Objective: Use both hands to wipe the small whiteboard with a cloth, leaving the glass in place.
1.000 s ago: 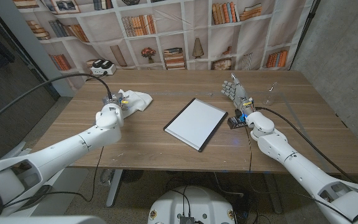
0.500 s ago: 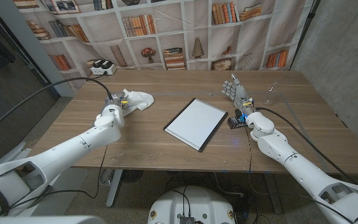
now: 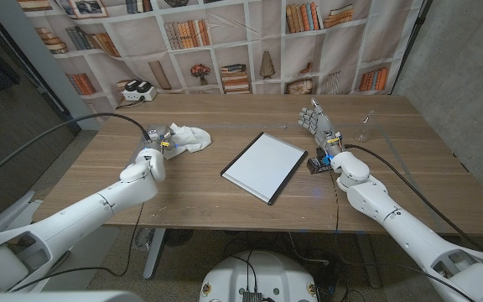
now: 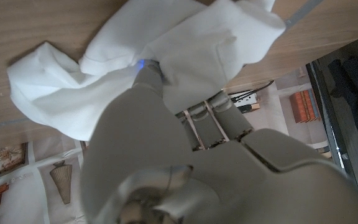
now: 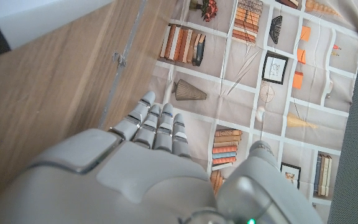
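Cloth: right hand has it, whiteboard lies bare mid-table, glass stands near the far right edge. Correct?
Not quite: the left hand has the cloth, not the right hand, whose fingers are spread and empty in the head view. The whiteboard and glass are as stated.

left hand (image 3: 159,138) fingertips buried in cloth (image 3: 188,136)

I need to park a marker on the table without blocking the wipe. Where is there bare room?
Bare wood lies between the cloth and whiteboard, and along the near edge. Crowded: around the right hand and glass; the left hand grips the cloth.
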